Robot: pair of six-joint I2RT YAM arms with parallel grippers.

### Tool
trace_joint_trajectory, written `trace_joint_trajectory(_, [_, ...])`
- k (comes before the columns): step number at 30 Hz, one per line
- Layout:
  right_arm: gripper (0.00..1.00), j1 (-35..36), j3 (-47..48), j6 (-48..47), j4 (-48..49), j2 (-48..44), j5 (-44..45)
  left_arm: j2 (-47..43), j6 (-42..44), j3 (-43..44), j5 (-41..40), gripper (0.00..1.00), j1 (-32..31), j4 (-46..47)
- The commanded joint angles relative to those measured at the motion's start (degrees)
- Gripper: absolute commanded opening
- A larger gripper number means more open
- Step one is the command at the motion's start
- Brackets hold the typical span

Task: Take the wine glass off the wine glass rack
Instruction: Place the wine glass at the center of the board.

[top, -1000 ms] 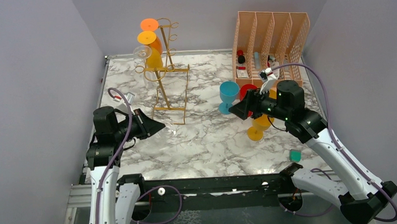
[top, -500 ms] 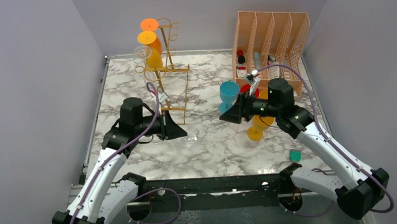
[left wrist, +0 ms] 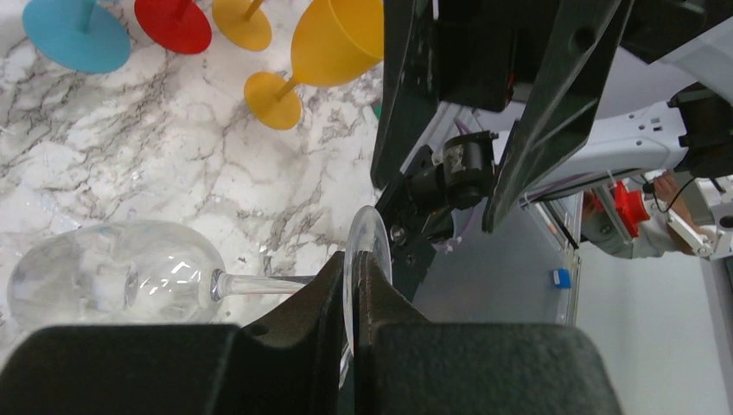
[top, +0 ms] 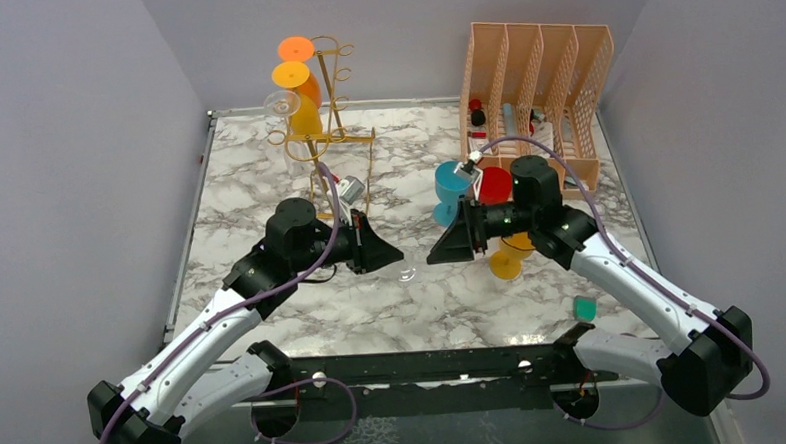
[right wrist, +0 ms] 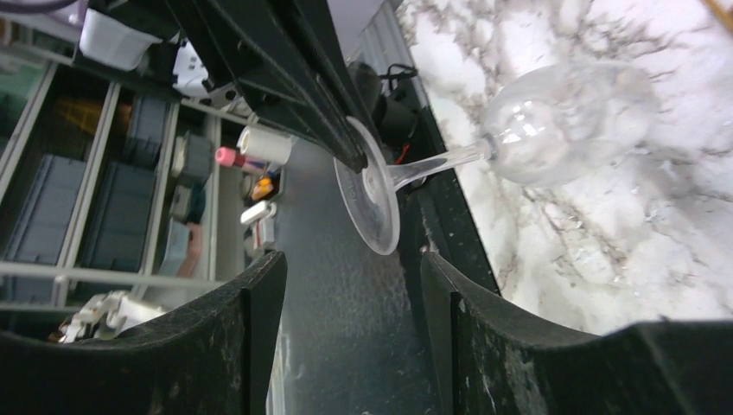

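Observation:
My left gripper is shut on the foot of a clear wine glass and holds it above the middle of the marble table. In the left wrist view the jaws pinch the foot disc, and the glass's bowl points left. My right gripper is open and faces the left one, a short way from the glass. In the right wrist view the wine glass lies just ahead of the open fingers, not touched. The gold wire wine glass rack stands at the back left.
The rack holds orange glasses, a yellow one and a clear one. A blue glass and a red glass stand behind the right arm, and a yellow glass stands there. A peach lattice organiser stands at the back right. A small teal cube lies front right.
My left arm has swung right from the table's left side to its middle, carrying the clear glass. My right gripper has moved left towards it.

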Motion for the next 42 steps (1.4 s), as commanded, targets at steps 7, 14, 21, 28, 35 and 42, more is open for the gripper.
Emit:
trace_joint_trajectory(7, [0.53,2.24,0.08,-0.99,1.97,3.84,-3.48,-0.6,-4.44,-2.24,-2.9,0.0,-1.78,14.11])
trace_joint_trajectory(14, [0.23,2.27,-4.08,7.07,14.09,3.48,-3.54,0.11,-4.93,-3.25,-2.44,0.0,-2.37,15.41])
trace_joint_trajectory(21, [0.01,2.26,-2.97,5.12,11.73,3.85,-0.86,-1.18,-5.44,-4.57,-2.0,0.0,-2.57,16.05])
trace_joint_trajectory(28, [0.01,2.26,-3.39,4.73,10.71,1.49,3.4,-4.74,-2.3,-4.3,-4.87,0.54,-2.57,6.44])
trace_joint_trajectory(35, [0.01,2.22,-3.58,4.63,11.01,1.2,4.37,-3.96,-4.14,-5.39,-0.88,0.52,-2.57,5.92])
trace_joint_trajectory(42, [0.01,2.27,-3.8,4.6,11.93,1.04,3.62,0.86,-4.13,-4.02,1.12,0.36,-2.57,8.72])
